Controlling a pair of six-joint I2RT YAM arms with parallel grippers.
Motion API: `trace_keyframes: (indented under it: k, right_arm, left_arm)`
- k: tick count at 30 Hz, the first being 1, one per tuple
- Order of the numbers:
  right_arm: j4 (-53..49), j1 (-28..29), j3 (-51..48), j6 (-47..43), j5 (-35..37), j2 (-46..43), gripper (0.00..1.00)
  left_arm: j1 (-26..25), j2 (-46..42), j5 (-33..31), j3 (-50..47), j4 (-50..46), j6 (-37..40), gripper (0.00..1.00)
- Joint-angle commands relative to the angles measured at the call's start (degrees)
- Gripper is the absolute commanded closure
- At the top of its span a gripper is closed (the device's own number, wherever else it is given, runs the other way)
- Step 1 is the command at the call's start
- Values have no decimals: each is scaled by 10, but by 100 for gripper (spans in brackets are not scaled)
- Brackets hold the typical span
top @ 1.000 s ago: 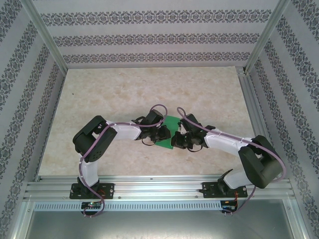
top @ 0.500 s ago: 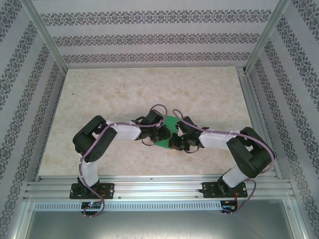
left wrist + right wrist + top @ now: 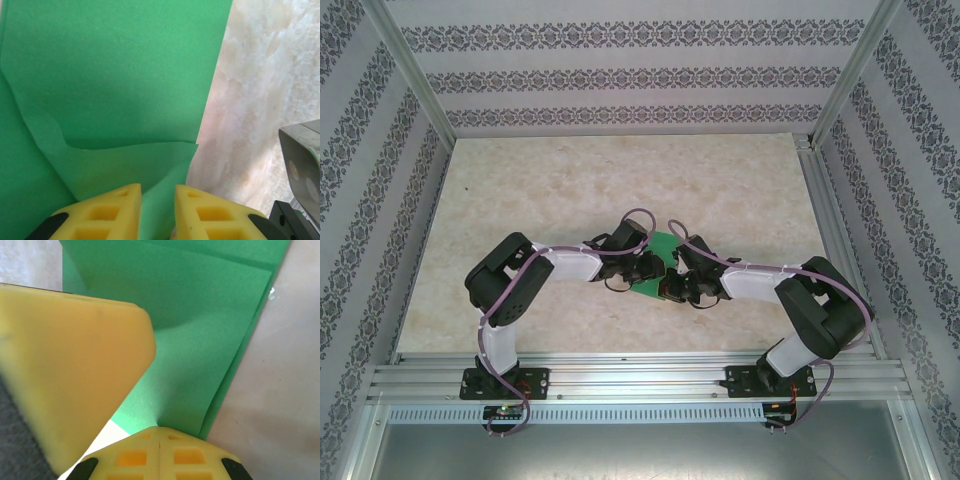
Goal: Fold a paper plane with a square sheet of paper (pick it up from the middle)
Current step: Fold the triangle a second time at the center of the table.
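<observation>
Right gripper (image 3: 159, 434): fingers are pressing flat together and pinching the paper (image 3: 200, 340) at a folded edge, with the layers running straight into the seam between the pads. Left gripper (image 3: 156, 189): fingers are standing a little apart with a folded flap sitting in the gap, and they're not looking clamped on it. The paper is carrying folds. The wrist views are showing doubled layers, a crease line and a flap lapping over the main panel. It's lying between the two grippers, about midway between the left and right edges of the table (image 3: 620, 170) and nearer the near edge than the far one. Handling call: I'm expecting it to behave featherweight and floppy, stiff only along the creases, so it'll be sagging wherever it's unsupported and sliding on the smooth top if pushed rather than pinned. The foam pads should be gripping it fine. I'm worrying about a tear or a stray crease from a crooked pinch, not about slip. The best hold is looking like the stacked layers on a crease, near the middle of the fold, with one gripper pinning while the other is working the free flap.
</observation>
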Motion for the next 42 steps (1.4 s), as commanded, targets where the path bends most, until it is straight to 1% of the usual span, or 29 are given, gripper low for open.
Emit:
trace_keyframes:
  k: [1, 8, 10, 15, 19, 23, 25, 32, 37, 42]
  right_arm:
    - [-33, -2, -28, 8, 35, 23, 100]
    - [-33, -6, -26, 10, 35, 18, 100]
    - [-35, -5, -24, 9, 33, 19, 100]
    - [-37, -5, -22, 9, 34, 18, 100]
    - [-57, -6, -22, 2, 42, 16, 100]
    - [-80, -5, -25, -8, 53, 12, 100]
    - [-81, -5, -29, -8, 53, 11, 100]
    - [-82, -6, -32, -10, 52, 13, 100]
    - [-85, -6, -32, -10, 50, 13, 100]
    - [-88, -7, -33, -12, 49, 8, 100]
  left_arm:
    - [-6, -31, 12, -14, 32, -14, 76]
    - [-6, -38, 27, -33, 48, -42, 88]
    - [-6, -33, 31, -40, 65, -50, 90]
    - [-6, -2, 16, -33, 46, -42, 93]
    - [1, 4, -5, -37, 51, -38, 94]
    - [11, 1, -31, -25, 20, -12, 93]
    - [20, 0, -38, -27, 23, -6, 93]
    - [47, 3, -31, -35, 50, 5, 91]
    - [58, 15, -38, -14, 20, 22, 91]
    - [82, 17, -36, -18, 28, 29, 90]
